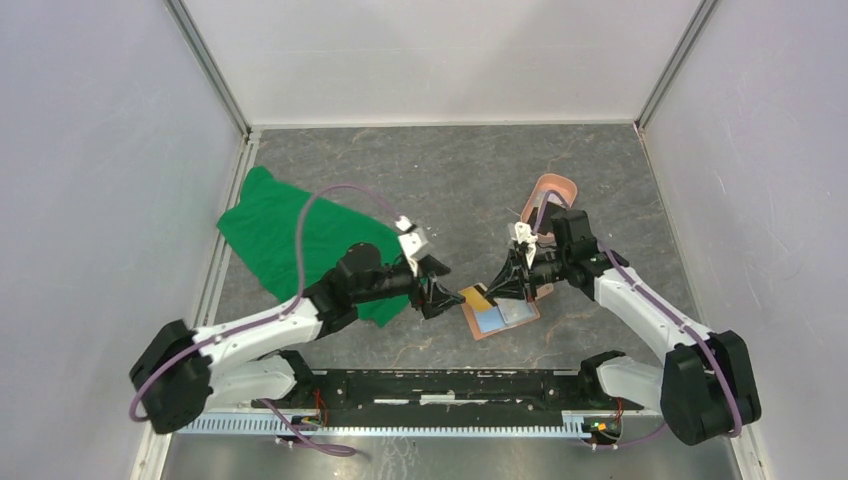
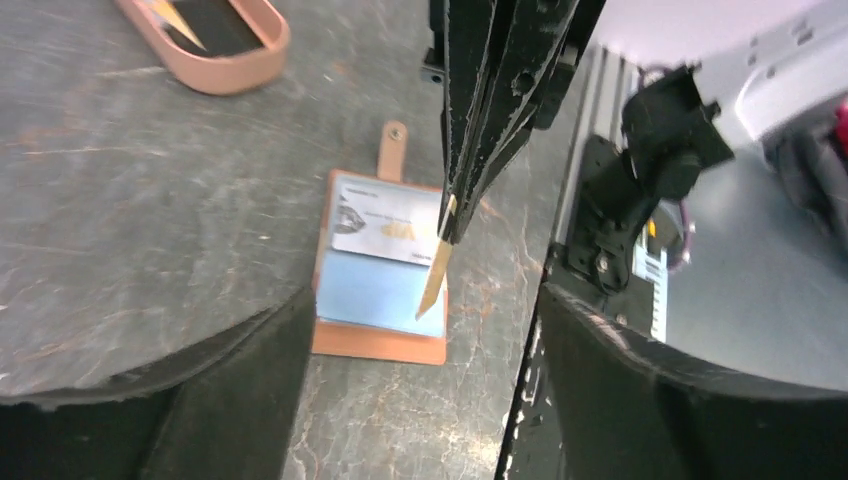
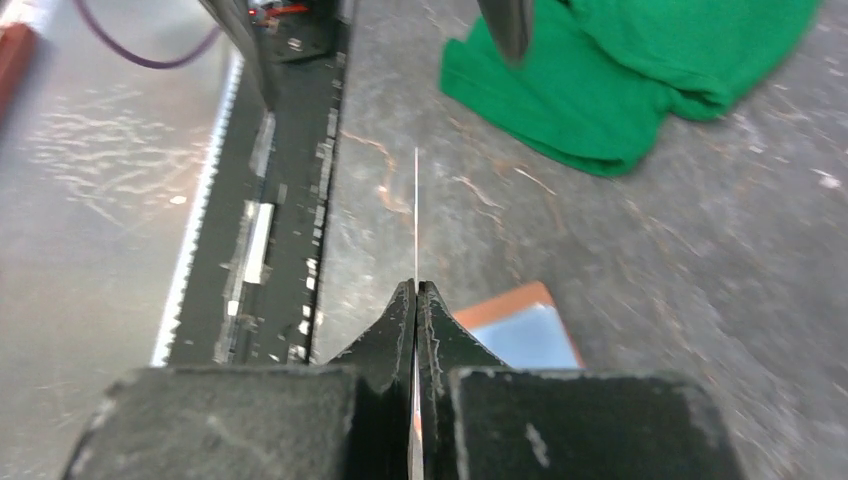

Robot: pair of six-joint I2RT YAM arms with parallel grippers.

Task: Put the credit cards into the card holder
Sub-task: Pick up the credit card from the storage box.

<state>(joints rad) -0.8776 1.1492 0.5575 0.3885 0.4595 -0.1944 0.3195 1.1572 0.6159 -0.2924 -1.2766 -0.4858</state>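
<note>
The card holder [image 1: 503, 318] lies open on the table, tan-orange with blue-grey pockets [image 2: 375, 295]. A pale credit card [image 2: 385, 225] sits in its upper pocket. My right gripper [image 1: 493, 289] is shut on a gold credit card [image 2: 435, 278], held edge-down with its corner over the lower pocket. In the right wrist view that card [image 3: 416, 200] shows edge-on between the shut fingertips of the right gripper [image 3: 416, 288]. My left gripper [image 1: 440, 298] hovers just left of the wallet. In its own view the left gripper [image 2: 415, 400] is open with nothing between its fingers.
A salmon-pink oval tray [image 1: 553, 190] stands behind the wallet, and its inside [image 2: 215, 20] shows something dark. A green cloth [image 1: 300, 240] lies at the left under the left arm. The black base rail [image 1: 450, 385] runs along the near edge.
</note>
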